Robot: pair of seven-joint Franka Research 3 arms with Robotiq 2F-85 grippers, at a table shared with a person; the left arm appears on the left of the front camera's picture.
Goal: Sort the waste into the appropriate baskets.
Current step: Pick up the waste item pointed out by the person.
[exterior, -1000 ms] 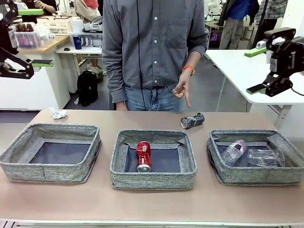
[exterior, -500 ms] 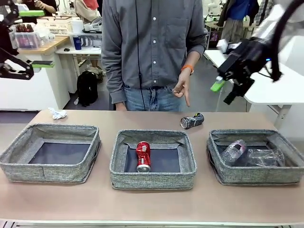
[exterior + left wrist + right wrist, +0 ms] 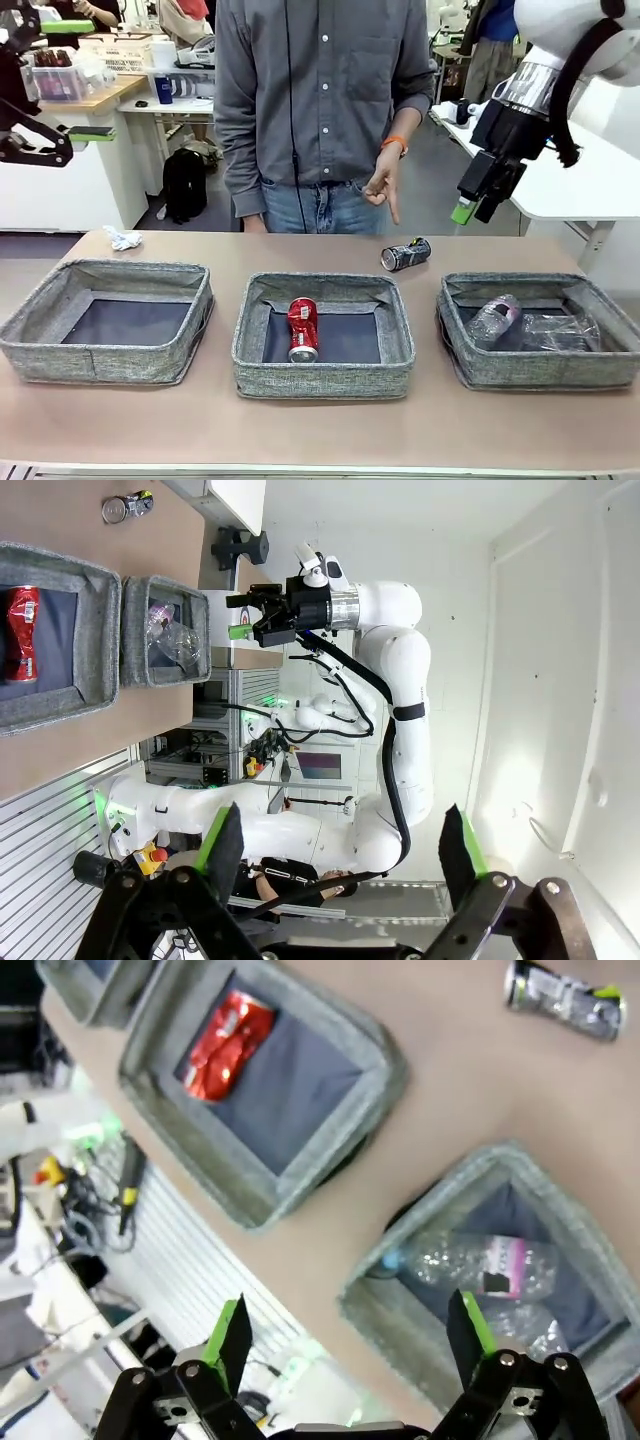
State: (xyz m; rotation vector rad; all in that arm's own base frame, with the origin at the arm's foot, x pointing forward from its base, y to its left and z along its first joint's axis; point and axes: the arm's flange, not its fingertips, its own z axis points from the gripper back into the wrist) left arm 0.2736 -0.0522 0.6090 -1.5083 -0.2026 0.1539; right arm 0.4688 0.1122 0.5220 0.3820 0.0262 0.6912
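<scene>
A cluttered, brightly lit workroom.
A white desk (image 3: 60,190) is set at left, a white table (image 3: 600,190) at right; a black backpack (image 3: 184,184) is stood on the grey floor (image 3: 440,203).

No text, brand or number can be read. Markings on the red can (image 3: 302,329) are too small to make out. The print on the black can (image 3: 405,254) is just as unclear. The pink label (image 3: 512,1258) on the bottle (image 3: 445,1257) carries a dark patch, blurred past reading.
</scene>
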